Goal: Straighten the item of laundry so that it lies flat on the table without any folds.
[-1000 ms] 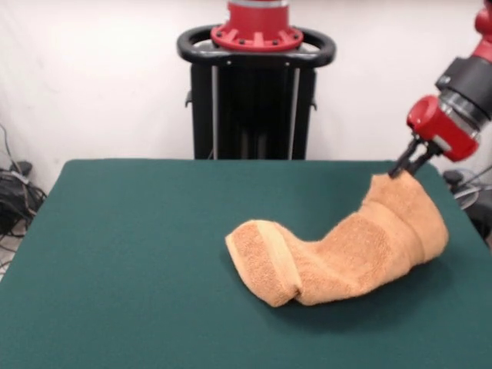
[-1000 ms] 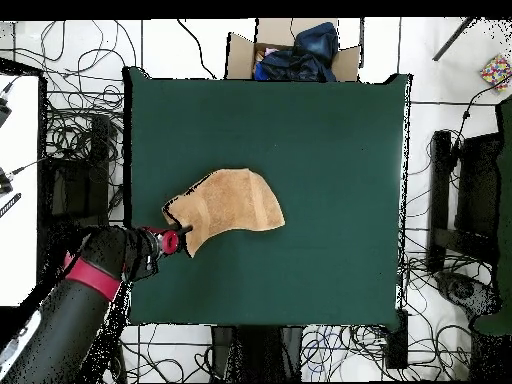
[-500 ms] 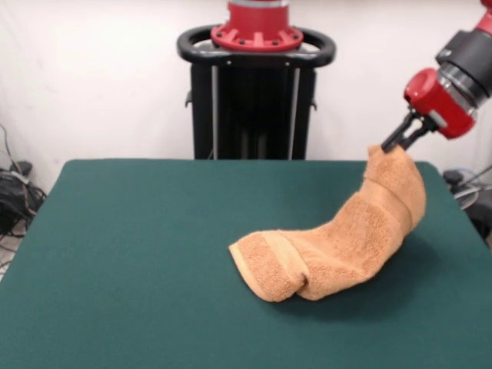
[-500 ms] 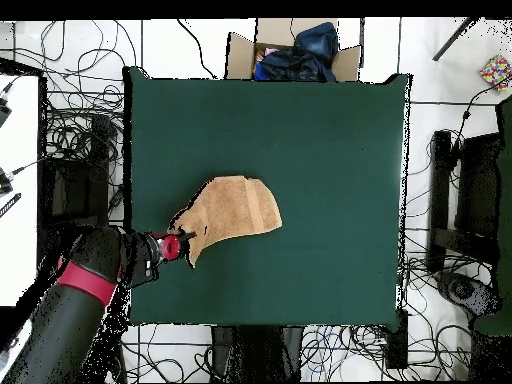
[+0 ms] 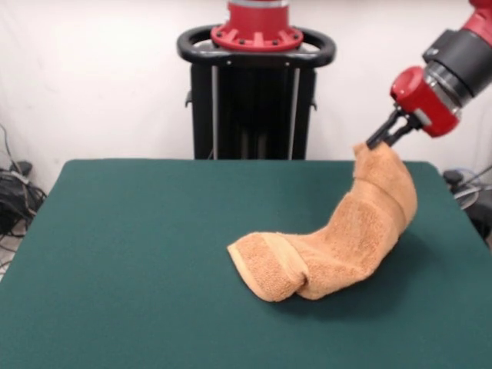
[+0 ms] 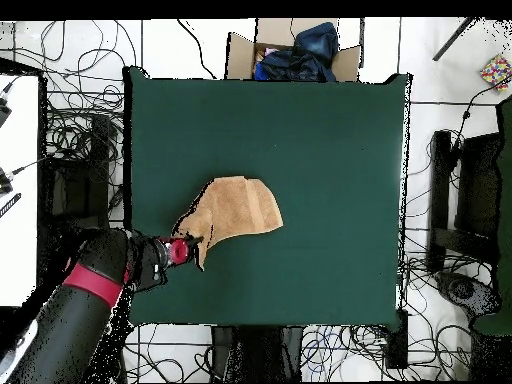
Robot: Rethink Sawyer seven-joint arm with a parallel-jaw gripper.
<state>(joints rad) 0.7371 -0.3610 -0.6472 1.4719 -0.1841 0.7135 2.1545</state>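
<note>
Orange-tan terry towel (image 5: 338,242) is pinched at one corner by the gripper (image 5: 376,141) and lifted above the green table (image 5: 138,254); its other end is left bunched and folded on the felt.

Light: I see even, bright room light | shadow: soft, under towel (image 5: 338,238) on table (image 5: 138,254) | focus: slightly soft, no glare

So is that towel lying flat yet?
No. The towel is folded over on itself, one end rolled on the table, the other corner lifted off it by the pincer.
</note>
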